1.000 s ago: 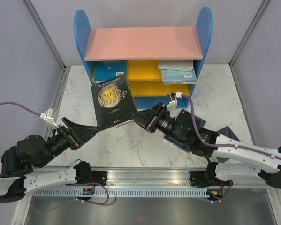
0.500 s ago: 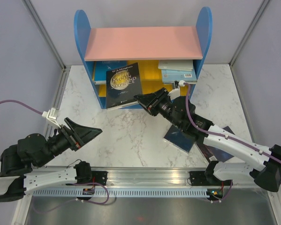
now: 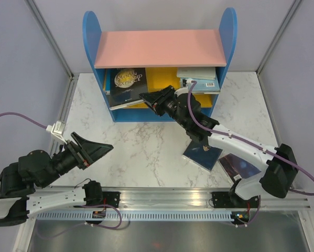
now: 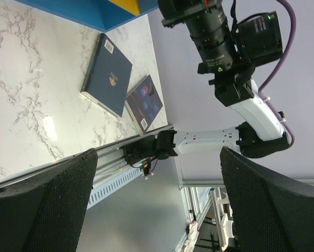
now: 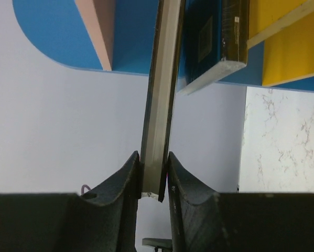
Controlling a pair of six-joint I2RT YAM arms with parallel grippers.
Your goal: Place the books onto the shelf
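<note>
The small bookcase with rounded blue side panels (image 3: 229,32), a pink top board and yellow boards stands at the far side of the white marble table (image 3: 146,152). In its left part, under the pink board, a black paperback with gold lettering (image 3: 126,84) lies tilted with its cover up, its near edge sticking out past the front. The right gripper (image 3: 145,100) is clamped on that near edge; in the right wrist view both fingers press on the thin book's sides. A blue book (image 3: 109,77) sits just behind it, further into the same left part. In the right part, a small pile of pale blue and grey-white paperbacks (image 3: 198,81) lies flat on a yellow board.

Two more books lie flat on the table on the near right: a navy paperback (image 3: 201,156) and, just right of it, a dark one with a bluish picture (image 3: 239,167).

The left gripper (image 3: 94,143) hangs over the near left of the table with its jaws spread wide, holding nothing.
</note>
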